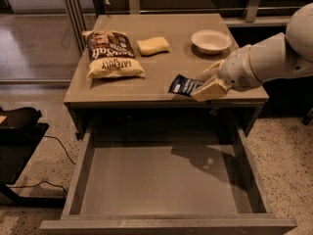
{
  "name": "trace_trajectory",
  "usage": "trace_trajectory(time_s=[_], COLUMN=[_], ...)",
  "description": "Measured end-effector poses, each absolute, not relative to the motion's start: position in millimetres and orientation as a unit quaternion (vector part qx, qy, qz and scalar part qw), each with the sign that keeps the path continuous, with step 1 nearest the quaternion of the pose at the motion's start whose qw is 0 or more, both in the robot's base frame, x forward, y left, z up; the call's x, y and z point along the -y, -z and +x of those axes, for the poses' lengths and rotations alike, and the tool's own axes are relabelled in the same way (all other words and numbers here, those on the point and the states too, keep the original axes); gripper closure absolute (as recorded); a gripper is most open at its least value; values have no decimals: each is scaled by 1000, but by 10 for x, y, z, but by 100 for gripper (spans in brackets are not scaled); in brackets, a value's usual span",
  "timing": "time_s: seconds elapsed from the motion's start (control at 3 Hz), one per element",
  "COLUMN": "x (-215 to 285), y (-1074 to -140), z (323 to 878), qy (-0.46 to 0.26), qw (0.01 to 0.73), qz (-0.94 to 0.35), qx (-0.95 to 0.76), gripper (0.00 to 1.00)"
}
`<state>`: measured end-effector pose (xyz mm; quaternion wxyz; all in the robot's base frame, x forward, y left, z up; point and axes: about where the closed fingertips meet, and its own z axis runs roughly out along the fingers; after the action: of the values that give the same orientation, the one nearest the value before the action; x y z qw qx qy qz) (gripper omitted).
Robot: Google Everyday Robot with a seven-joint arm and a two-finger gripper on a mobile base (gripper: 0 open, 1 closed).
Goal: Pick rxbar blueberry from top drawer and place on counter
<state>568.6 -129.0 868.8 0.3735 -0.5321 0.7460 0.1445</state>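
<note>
The rxbar blueberry (183,85), a small flat dark navy wrapper with white text, is held in my gripper (203,88), which is shut on its right end. The bar hangs just above the front part of the counter (166,65), near its front edge. The white arm reaches in from the right. Below, the top drawer (156,177) is pulled wide open, and nothing shows on its flat bottom except the arm's shadow.
On the counter lie a brown-and-cream chip bag (111,54) at the left, a yellow sponge (153,46) in the middle and a white bowl (211,40) at the back right. A black object (19,126) with a cable sits on the floor at the left.
</note>
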Motion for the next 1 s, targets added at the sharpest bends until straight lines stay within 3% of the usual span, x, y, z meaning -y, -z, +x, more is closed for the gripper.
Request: trace_trajectory(time_s=[0.67, 1.0], x=[1170, 1037], y=[-8583, -8455], z=[5660, 5948], qy=[-164, -187], qw=[356, 341], qz=[-538, -530], qx=[-746, -754], gripper=[100, 100])
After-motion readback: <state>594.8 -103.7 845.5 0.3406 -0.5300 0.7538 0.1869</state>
